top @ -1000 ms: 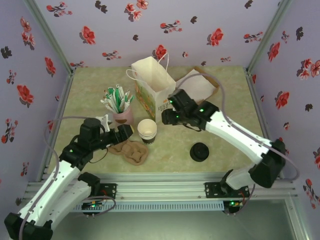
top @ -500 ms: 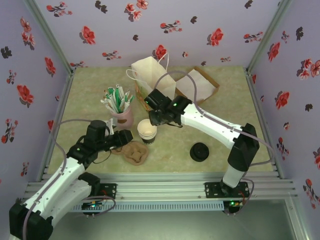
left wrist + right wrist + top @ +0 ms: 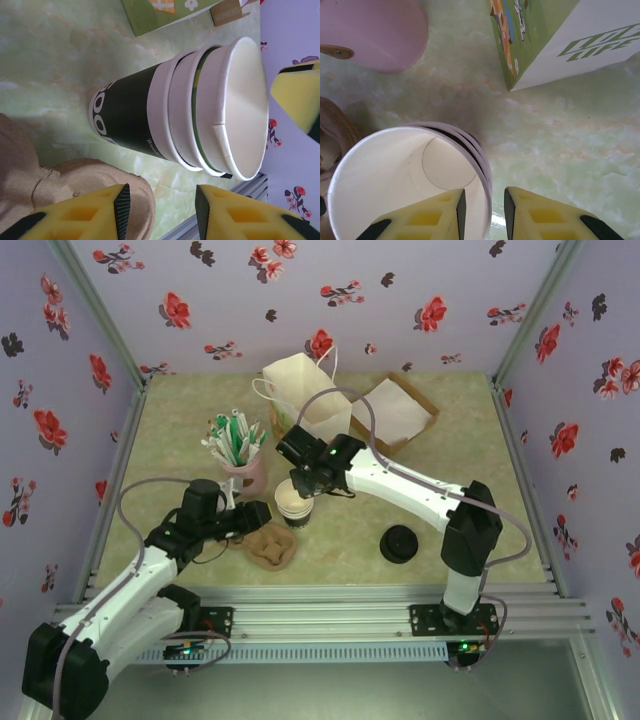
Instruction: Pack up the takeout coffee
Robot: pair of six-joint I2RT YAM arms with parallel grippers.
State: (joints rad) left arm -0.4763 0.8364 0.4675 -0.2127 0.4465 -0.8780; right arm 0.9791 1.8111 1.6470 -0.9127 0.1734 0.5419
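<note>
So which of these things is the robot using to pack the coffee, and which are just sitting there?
For the job:
- stack of paper cups
- black lid
- paper bag, probably where the coffee goes

Just lying about:
- pink cup of stirrers
- brown pulp carriers
- flat box at the back

LIGHT bright, even, diffuse, from above | SHADOWS soft, short, beside stack of white-rimmed, dark-walled paper cups [image 3: 294,502] and round black plastic lid [image 3: 400,543] | GLARE pale sheen on green marbled tabletop [image 3: 45,55] | FOCUS cups crisp, near yellow foam fingertips [image 3: 75,215] soft | DISTORTION wide-angle stretch at wrist-view edges | NOISE slight grain overhead
</note>
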